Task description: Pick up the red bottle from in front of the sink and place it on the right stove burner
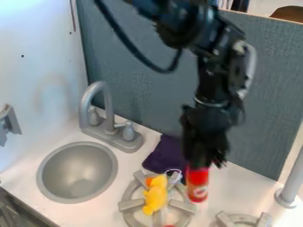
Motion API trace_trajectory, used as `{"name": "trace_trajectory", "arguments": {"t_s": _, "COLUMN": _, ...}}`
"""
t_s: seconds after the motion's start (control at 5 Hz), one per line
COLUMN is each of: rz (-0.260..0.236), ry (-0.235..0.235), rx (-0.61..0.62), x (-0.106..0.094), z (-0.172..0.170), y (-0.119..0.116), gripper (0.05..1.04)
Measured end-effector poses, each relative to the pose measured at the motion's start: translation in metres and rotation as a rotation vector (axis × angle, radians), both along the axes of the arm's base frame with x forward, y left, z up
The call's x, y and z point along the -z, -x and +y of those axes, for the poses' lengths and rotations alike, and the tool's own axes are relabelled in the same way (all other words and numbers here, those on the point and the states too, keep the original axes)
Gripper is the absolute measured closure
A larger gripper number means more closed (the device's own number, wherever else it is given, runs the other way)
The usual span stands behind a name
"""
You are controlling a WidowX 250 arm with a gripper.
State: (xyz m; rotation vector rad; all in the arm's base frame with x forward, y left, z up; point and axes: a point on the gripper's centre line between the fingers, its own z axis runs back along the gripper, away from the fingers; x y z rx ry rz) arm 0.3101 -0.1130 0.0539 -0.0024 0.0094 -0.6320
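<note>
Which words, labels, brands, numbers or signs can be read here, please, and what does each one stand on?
Red cylindrical container at the black two-finger gripper: a pale marking low on its side, too small to read.
Yellow toy, grey stove burner, round grey sink: no readable text.
So there is nothing I can quote.

A white countertop (238,190) is fitted with a round grey sink (77,173) and a grey faucet (110,132). A dark purple cloth (165,153) is spread behind one grey burner grate (131,204); another grate (241,218) is set to the right.
</note>
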Motion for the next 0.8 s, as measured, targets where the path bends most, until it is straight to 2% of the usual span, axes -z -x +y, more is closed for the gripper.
{"name": "trace_trajectory", "arguments": {"t_s": 0.2, "rz": 0.004, "ry": 0.003, "rx": 0.094, "x": 0.010, "z": -0.037, "y": -0.009, "gripper": 0.749}}
{"name": "trace_trajectory", "arguments": {"t_s": 0.4, "rz": 0.029, "ry": -0.007, "rx": 0.151, "x": 0.015, "z": -0.060, "y": -0.012, "gripper": 0.749}}
{"name": "trace_trajectory", "arguments": {"t_s": 0.6, "rz": 0.057, "ry": -0.023, "rx": 0.200, "x": 0.031, "z": -0.078, "y": -0.016, "gripper": 0.749}}
{"name": "trace_trajectory", "arguments": {"t_s": 0.8, "rz": 0.075, "ry": -0.039, "rx": 0.231, "x": 0.038, "z": -0.087, "y": -0.013, "gripper": 0.749}}
